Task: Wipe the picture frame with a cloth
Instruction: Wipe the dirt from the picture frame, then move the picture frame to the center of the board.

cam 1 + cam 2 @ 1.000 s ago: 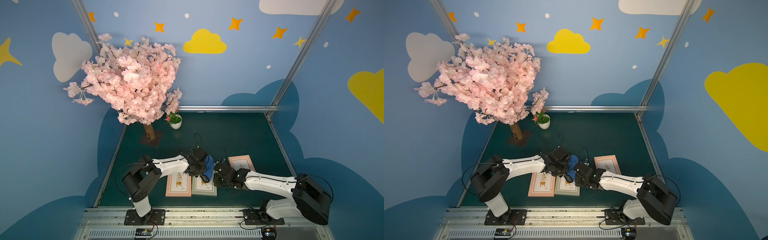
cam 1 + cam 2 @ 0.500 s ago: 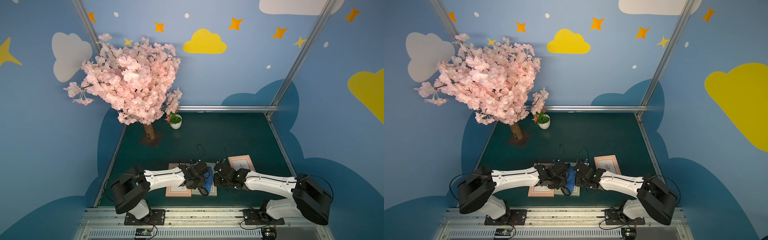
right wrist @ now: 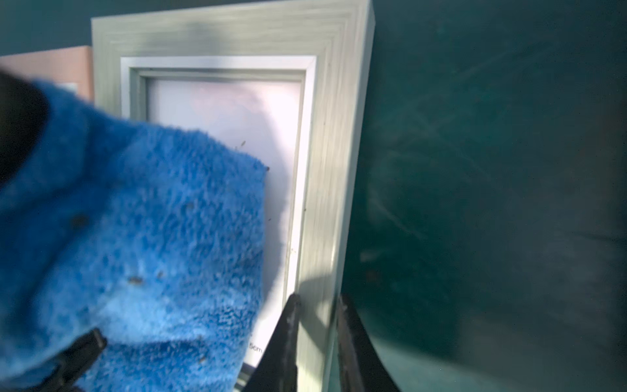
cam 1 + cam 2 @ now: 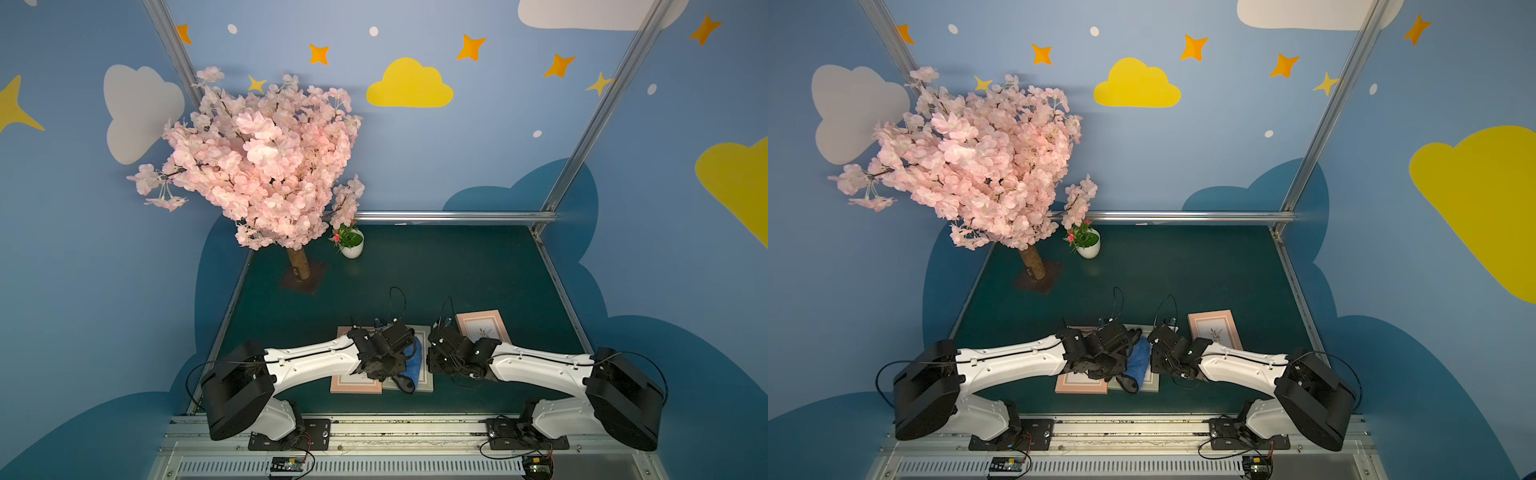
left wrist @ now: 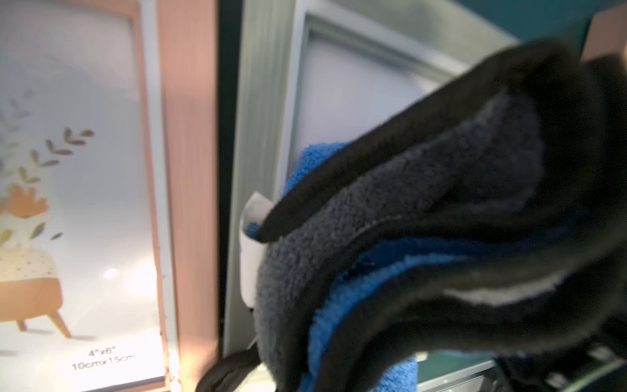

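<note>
Now, holds blue cloth [image 4: 414, 360] on grey frame [image 3: 334, 163] in clamped left jaws; straddles its rim with right jaws, grip unclear.

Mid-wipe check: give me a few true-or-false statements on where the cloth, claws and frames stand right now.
1. The left claw grips the cloth. True.
2. The cloth rests on a pink frame. False: it lies on the grey frame.
3. Two pink frames also lie on the table. True.
4. The right claw holds a cloth corner. False: its fingers straddle the grey frame's rail.
</note>
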{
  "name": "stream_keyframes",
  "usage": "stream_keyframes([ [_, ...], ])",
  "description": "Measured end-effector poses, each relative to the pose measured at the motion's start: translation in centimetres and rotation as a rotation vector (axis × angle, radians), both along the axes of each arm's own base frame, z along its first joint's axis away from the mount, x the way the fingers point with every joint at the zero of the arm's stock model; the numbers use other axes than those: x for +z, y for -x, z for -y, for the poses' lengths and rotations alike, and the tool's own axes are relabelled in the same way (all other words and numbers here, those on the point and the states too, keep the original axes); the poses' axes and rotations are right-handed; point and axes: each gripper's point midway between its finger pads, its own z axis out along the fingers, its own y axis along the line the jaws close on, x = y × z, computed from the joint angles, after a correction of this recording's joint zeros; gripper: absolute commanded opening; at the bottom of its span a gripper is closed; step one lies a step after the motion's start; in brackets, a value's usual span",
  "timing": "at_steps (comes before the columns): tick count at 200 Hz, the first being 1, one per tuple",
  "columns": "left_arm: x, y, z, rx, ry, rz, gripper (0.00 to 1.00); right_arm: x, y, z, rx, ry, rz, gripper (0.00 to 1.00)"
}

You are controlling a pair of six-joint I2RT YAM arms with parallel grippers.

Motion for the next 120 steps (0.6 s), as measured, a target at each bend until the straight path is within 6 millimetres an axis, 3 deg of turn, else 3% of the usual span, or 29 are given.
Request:
stream_keyframes([
  [60, 5.3, -2.4, -0.7, 0.044, 0.198, 0.172, 0.03, 0.0, 0.8, 0.5, 0.022, -0.018, -0.043, 0.32],
  [120, 7.6, -3.3, -1.2, 0.045, 0.262, 0.276, 0.03, 2.2, -0.1, 1.8, -0.039, -0.052, -0.013, 0.35],
])
